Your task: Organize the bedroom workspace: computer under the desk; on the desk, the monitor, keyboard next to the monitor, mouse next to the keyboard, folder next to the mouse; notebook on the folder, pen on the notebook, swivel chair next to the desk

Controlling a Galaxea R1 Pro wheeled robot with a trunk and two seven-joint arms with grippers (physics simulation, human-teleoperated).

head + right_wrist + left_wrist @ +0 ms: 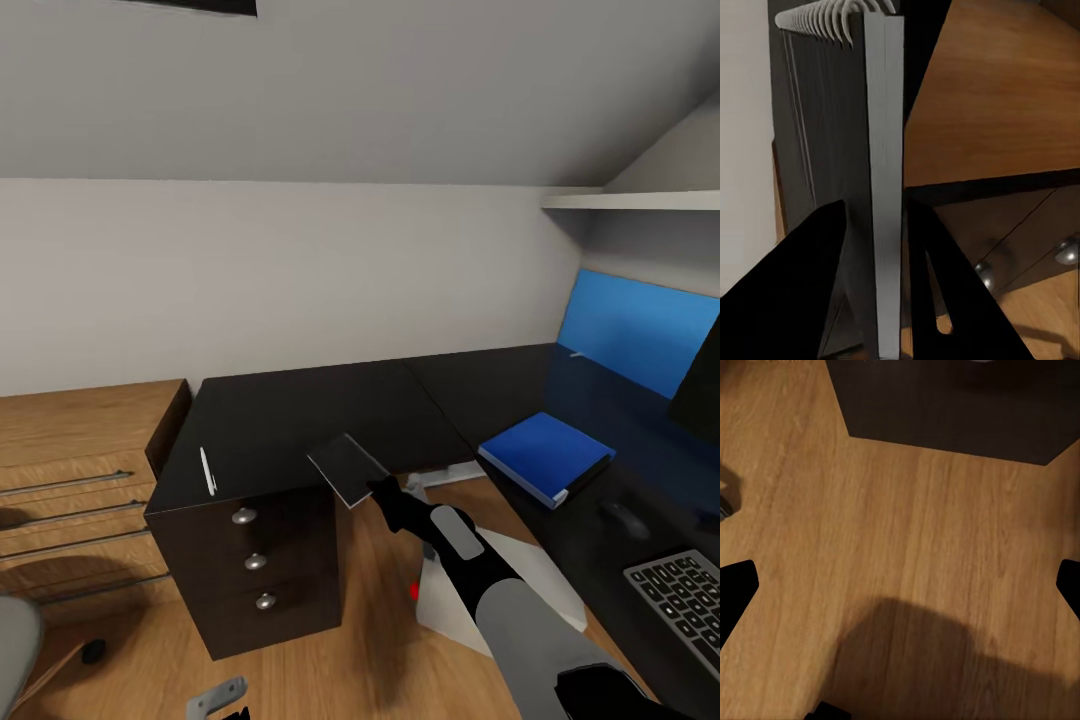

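Your right gripper (881, 292) has its fingers clamped on the thin grey spiral-bound notebook (348, 468), held over the black counter's (300, 410) edge. It's light, stiff; grip opp. the spine. Blue folder (545, 455) sits at 3 o'clock.

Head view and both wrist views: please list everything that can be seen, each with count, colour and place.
desk: one, black, L-shaped, along the wall
drawers: three, black with silver knobs, at the desk's end
pen: one, whitish, on the desk above the drawers
folder: one, bright blue, on the desk's right wing
mouse: one, black, on the desk between folder and keyboard
keyboard: one, dark grey, desk's near right part
notebook: one, grey, held at the desk's edge
floor: wood
right claw: black, shut on the notebook
left claw: black, open over the floor
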